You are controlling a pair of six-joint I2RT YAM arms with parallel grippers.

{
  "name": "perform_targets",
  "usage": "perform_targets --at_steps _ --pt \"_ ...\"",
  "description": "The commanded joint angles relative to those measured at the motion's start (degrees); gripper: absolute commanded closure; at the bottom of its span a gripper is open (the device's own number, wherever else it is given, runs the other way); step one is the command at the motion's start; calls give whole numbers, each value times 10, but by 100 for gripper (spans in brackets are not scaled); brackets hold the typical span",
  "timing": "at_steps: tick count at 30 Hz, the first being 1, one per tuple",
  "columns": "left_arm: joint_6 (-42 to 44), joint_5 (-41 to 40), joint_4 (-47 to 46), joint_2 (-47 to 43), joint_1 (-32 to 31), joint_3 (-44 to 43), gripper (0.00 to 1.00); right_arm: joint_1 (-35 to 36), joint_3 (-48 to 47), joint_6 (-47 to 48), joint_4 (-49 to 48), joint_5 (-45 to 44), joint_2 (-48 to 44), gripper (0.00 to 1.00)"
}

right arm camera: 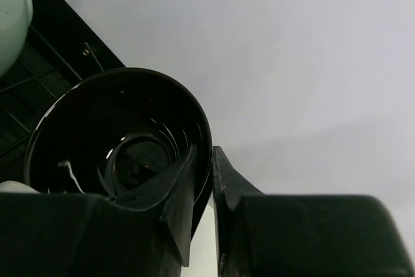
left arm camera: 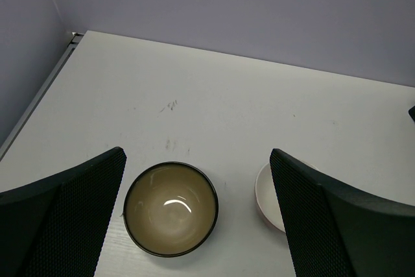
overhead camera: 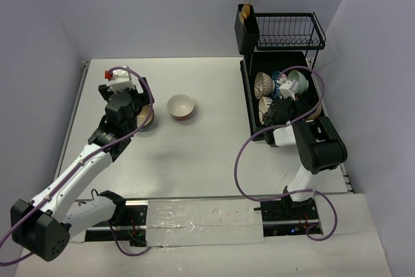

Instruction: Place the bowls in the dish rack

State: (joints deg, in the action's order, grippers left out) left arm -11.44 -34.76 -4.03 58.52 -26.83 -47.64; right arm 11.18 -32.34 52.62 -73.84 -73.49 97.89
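while the left arm (overhead camera: 78, 167) reaches over the far left part of the white worktop (overhead camera: 207, 160), the left jaws stand wide apart and hold nothing. they hang above a tan round ceramic bowl with a dark rim (left arm camera: 170, 209), which sits upright on the worktop below and between them. just to the right of it, not touching, a white round ceramic bowl with a red outside (overhead camera: 181, 106) also stands upright on the worktop, well left of the black wire dish rack (overhead camera: 249, 105) at the far right. the right arm (overhead camera: 311, 144) bends over that rack, and the right jaws are slightly open and opening around the rim of a dark glossy round bowl (right arm camera: 123, 134), one side inside it and one outside. the bowl is tilted on edge over the rack's right side; whether it touches the wires i cannot tell. in the rack's far end a brown-white patterned bowl (overhead camera: 262, 84), a blue patterned bowl (overhead camera: 281, 86) and a mint green bowl (overhead camera: 299, 81) stand on edge in a row. a black cutlery holder with gold forks (overhead camera: 247, 27) sits at the rack's far left corner.
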Motion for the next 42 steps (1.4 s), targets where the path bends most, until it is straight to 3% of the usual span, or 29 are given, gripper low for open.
perform_targets --at_steps 1,5,8,13,16,18,23,32,37,42 --pt "7 1 -23 -12 -2 4 1 17 6 -10 -21 23 20 76" --pt "8 1 -23 -14 -2 4 1 18 8 -6 -21 27 20 77" --pt "7 0 -22 -15 -2 5 1 18 10 -9 -22 28 20 86" --pt "9 0 -22 -18 -2 5 1 13 10 -29 -17 20 6 84" --pt "9 0 -22 -21 -2 5 1 10 6 -61 16 19 -24 76" --pt "8 2 -22 -22 -2 5 1 10 2 -125 97 22 -63 67" --pt "7 3 -20 -25 -2 5 1 -7 -26 -343 372 88 -162 60" --pt "7 2 -18 -35 -2 6 1 -24 -63 -499 561 143 -207 52" --pt "12 0 -20 -39 -2 8 1 -106 -121 -709 779 289 -259 45" --pt "15 -1 -23 -39 -2 11 1 -169 -141 -802 866 398 -320 37"
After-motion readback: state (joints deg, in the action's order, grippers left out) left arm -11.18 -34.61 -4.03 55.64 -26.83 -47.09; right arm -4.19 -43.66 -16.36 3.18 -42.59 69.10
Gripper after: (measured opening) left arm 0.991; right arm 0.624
